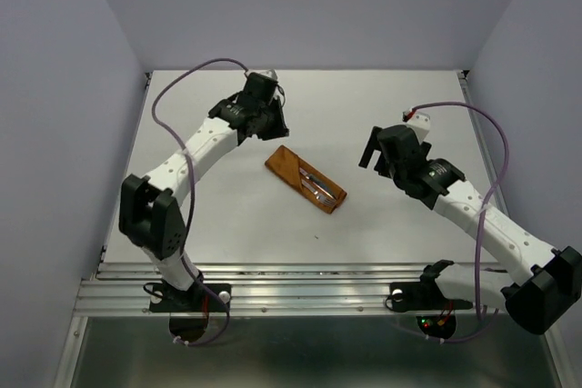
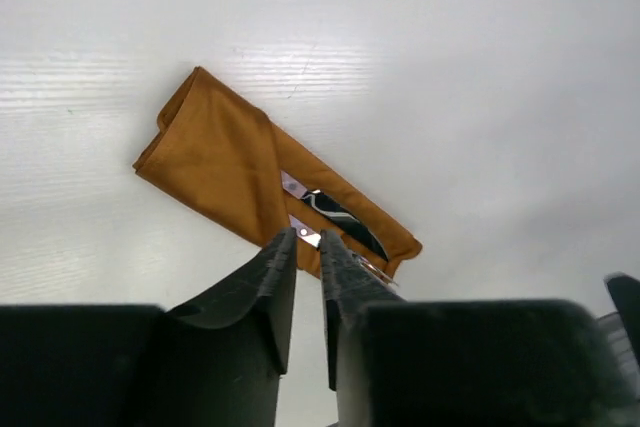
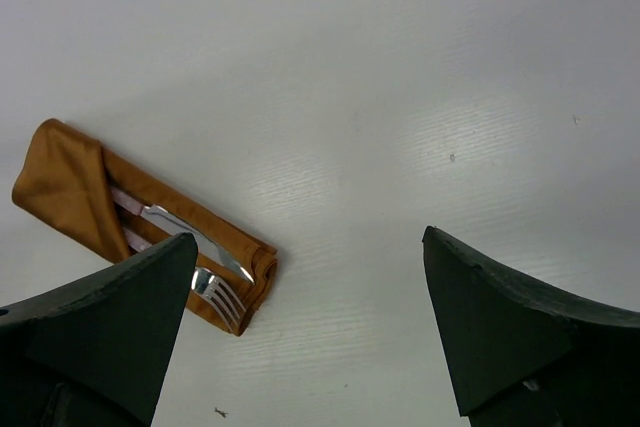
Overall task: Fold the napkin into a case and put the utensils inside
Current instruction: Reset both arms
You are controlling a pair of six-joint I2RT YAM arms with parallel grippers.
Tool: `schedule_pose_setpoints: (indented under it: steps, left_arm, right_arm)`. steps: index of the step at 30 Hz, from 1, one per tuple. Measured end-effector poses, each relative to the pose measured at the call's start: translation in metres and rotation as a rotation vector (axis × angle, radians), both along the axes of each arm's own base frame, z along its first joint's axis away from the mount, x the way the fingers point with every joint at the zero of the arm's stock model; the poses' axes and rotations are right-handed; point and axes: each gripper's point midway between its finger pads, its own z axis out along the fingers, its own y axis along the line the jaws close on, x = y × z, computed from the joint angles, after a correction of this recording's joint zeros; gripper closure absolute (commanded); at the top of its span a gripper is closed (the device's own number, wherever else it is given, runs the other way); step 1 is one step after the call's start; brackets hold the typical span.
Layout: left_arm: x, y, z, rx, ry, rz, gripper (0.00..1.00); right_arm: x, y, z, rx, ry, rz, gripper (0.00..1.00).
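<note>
The napkin is folded into a case lying slantwise mid-table between my arms, with the utensils tucked inside and their tips showing at its open end. My left gripper is nearly together and holds nothing; my right gripper gapes wide, empty. I judge only backing away is left.
</note>
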Motion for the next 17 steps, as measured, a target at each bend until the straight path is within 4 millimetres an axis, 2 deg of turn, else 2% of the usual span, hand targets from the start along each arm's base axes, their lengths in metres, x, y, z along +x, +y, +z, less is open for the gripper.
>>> schedule_pose_setpoints:
  steps: [1, 2, 4, 8, 10, 13, 17]
  left_arm:
    - [-0.004, 0.004, 0.026, -0.025, -0.054, 0.001, 0.68]
    - [-0.007, 0.006, 0.037, -0.036, -0.076, 0.002, 0.68]
    - [-0.022, 0.017, 0.078, -0.078, -0.173, 0.001, 0.67]
    - [-0.053, 0.048, 0.122, -0.099, -0.302, 0.04, 0.66]
    - [-0.065, 0.061, 0.128, -0.094, -0.331, 0.061, 0.65]
    - [-0.081, 0.079, 0.125, -0.065, -0.335, 0.092, 0.63]
    - [-0.088, 0.093, 0.118, -0.024, -0.327, 0.129, 0.59]
  right_arm:
    - [0.0, -0.001, 0.001, 0.007, -0.005, -0.014, 0.0]
    - [0.0, -0.002, 0.0, 0.01, -0.006, -0.02, 0.0]
    - [-0.002, -0.004, -0.001, 0.018, -0.01, -0.036, 0.0]
    - [-0.007, -0.01, -0.001, 0.013, -0.012, -0.051, 0.0]
    - [-0.007, -0.012, 0.0, 0.008, -0.014, -0.057, 0.0]
    - [-0.007, -0.015, 0.001, 0.002, -0.023, -0.068, 0.0]
    - [-0.008, -0.017, 0.003, -0.002, -0.028, -0.073, 0.0]
